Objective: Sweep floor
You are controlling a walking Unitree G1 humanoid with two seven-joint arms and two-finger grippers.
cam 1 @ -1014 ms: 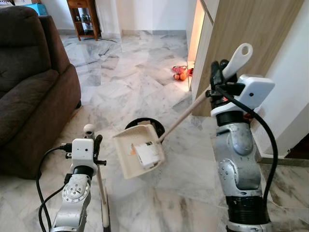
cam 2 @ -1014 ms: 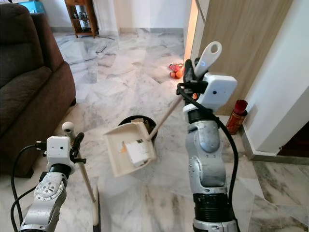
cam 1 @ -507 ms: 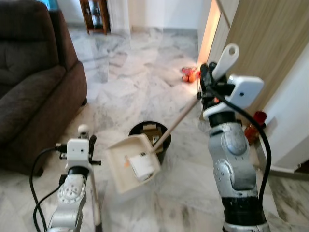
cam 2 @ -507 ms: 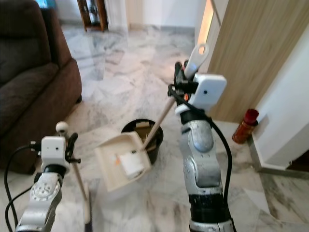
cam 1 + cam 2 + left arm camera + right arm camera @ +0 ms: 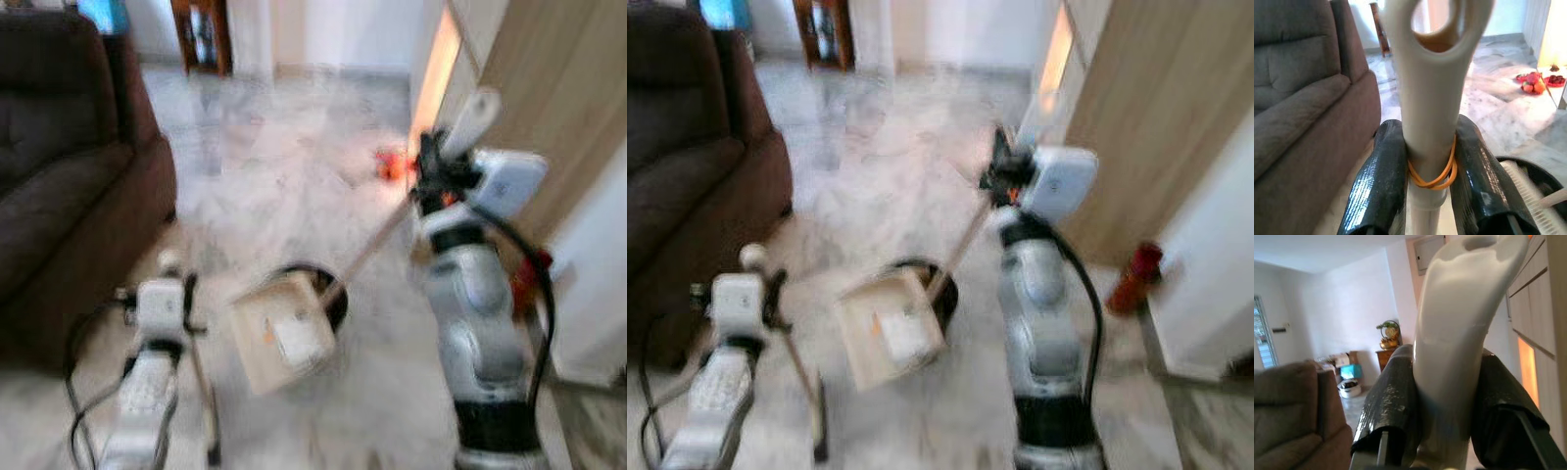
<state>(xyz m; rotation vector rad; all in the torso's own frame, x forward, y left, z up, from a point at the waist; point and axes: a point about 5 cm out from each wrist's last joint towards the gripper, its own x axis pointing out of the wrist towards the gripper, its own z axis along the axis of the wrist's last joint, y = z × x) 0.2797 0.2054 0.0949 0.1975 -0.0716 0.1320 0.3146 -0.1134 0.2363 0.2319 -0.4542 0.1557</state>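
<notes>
The head views are blurred. My right gripper (image 5: 431, 174) is raised at chest height and shut on the long handle (image 5: 1464, 333) of a cream dustpan (image 5: 284, 333). The pan hangs tilted just in front of a black bin (image 5: 330, 294), and white paper (image 5: 299, 341) and an orange scrap lie in it. Low on the left, my left gripper (image 5: 1429, 166) is shut on the cream broom handle (image 5: 1432, 98), which has an orange rubber band around it. The broom stick (image 5: 201, 392) runs down to the marble floor.
A dark brown sofa (image 5: 59, 196) fills the left side. A wooden cabinet wall (image 5: 558, 88) rises on the right, with a red can (image 5: 524, 279) at its foot. Red and orange things (image 5: 392, 164) lie on the floor further back. A wooden shelf (image 5: 201, 34) stands far off.
The whole picture has shifted and gone blurred, so the camera is moving. Both grippers keep their hold, and the dustpan stays tilted by the bin.
</notes>
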